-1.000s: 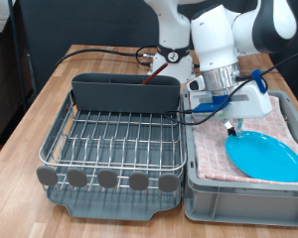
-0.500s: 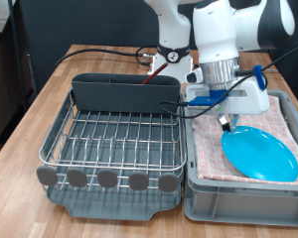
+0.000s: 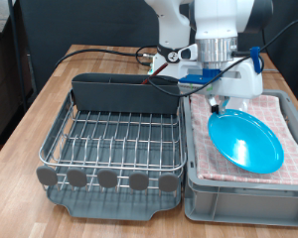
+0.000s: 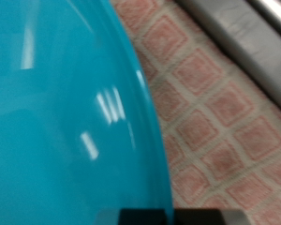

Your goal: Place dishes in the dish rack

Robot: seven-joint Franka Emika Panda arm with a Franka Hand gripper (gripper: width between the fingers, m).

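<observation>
Hand (image 3: 220, 102) pinching plate (image 3: 245, 139) by its upper rim, tilted clear above the cloth-lined bin (image 3: 194, 188), right of the rack (image 3: 114, 144) in the exterior view. Thin edge grip: likely to slip or swing. Might clip the bin wall or rack's compartment (image 3: 124, 94).

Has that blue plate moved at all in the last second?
Yes. The blue plate has risen and tilted, shifting toward the exterior view's left and top, nearer the dish rack, measured against the grey bin. The gripper is at its upper edge.
</observation>
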